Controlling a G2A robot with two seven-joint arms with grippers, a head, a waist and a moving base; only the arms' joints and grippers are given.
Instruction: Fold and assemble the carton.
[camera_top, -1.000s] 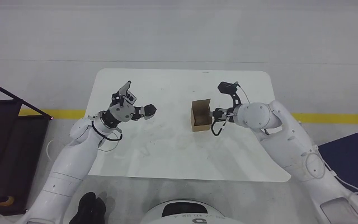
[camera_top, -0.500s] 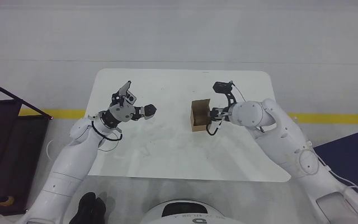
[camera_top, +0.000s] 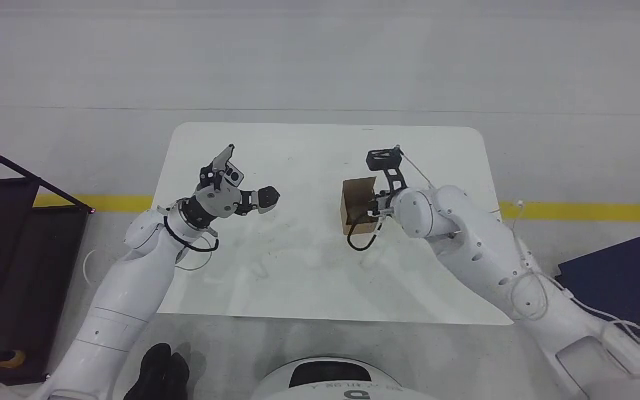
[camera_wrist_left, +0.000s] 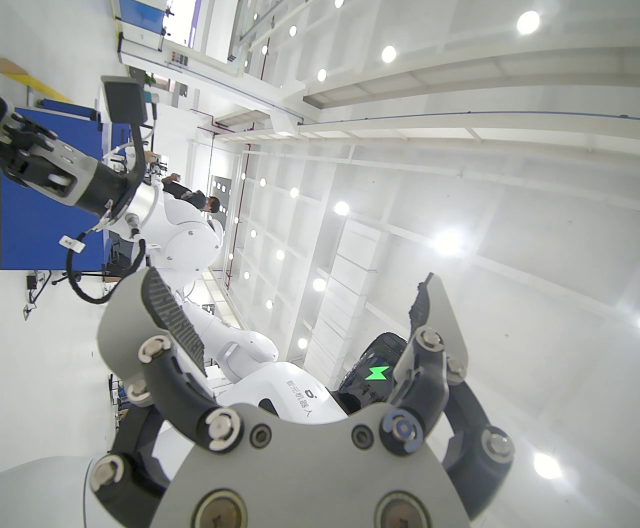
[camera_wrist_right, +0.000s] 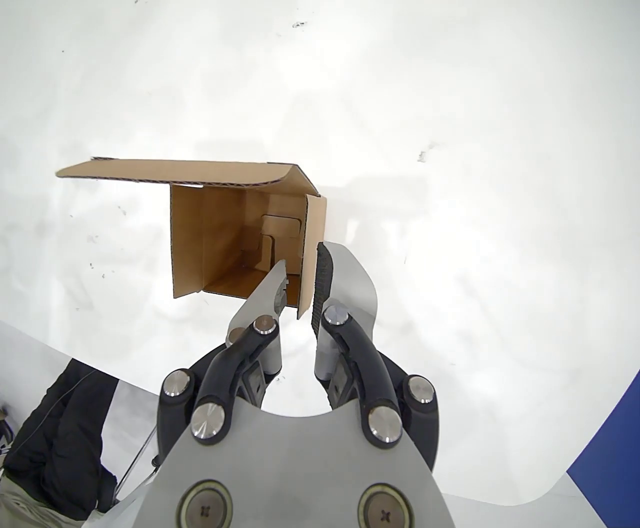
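**Op:** Status, left to right?

**Eng:** Your left pincer (camera_top: 232, 185) (camera_wrist_left: 287, 285) is spread wide. Nothing in it, touching nothing. It hangs above the table (camera_top: 300, 260) with its tips aimed up at the ceiling.

**Op:** Where's the carton?

**Eng:** The carton (camera_top: 355, 205) (camera_wrist_right: 225, 235) is well apart from that pincer, off toward your other arm. It stands upright on the table, open mouth facing up. The far end is shut with tucked tabs.

**Op:** Is the right one gripping?

**Eng:** Not clamped. The jaws are narrowed to a slit and straddle the side flap (camera_wrist_right: 312, 225) nearest them. The inner finger (camera_wrist_right: 270, 295) is in the mouth, and the ribbed pad (camera_wrist_right: 322, 280) is outside, right against the flap. You can see a sliver of gap between the inner finger and the cardboard.

**Op:** Anything in the way?

**Eng:** A long flap (camera_wrist_right: 175, 170) sticks straight out from the mouth, off to one side of the pincer and apart from both fingers. The table beyond the pincer has dark scuff marks (camera_wrist_right: 427, 152).
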